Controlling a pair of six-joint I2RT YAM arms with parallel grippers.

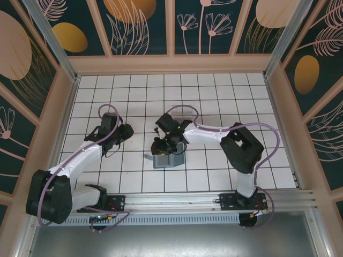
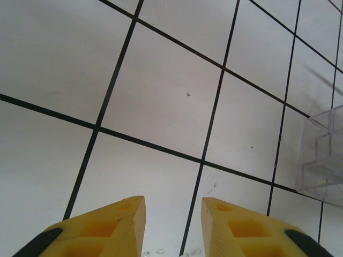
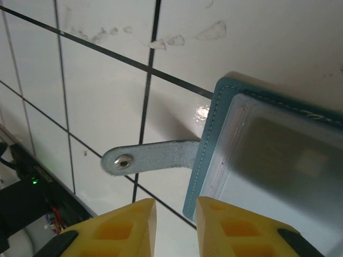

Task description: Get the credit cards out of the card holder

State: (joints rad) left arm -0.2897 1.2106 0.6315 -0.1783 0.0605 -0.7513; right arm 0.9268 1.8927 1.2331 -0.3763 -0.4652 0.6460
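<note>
The card holder (image 3: 214,134) lies open on the white tiles, teal at its stitched edge and grey-blue inside, seen from above as (image 1: 167,159). Its strap tab (image 3: 150,158) with a metal snap sticks out to the left. A dark credit card (image 3: 284,144) shows dimly through the clear pocket. My right gripper (image 3: 174,200) hovers low at the holder's left edge, jaws slightly apart with only floor between them; from above it is over the holder (image 1: 163,145). My left gripper (image 2: 173,199) is open over bare tiles, left of the holder (image 1: 122,133).
A clear plastic tray (image 2: 324,160) stands at the right edge of the left wrist view. Wooden walls (image 1: 69,101) enclose the tiled floor. The arm bases and rail (image 1: 177,202) run along the near edge.
</note>
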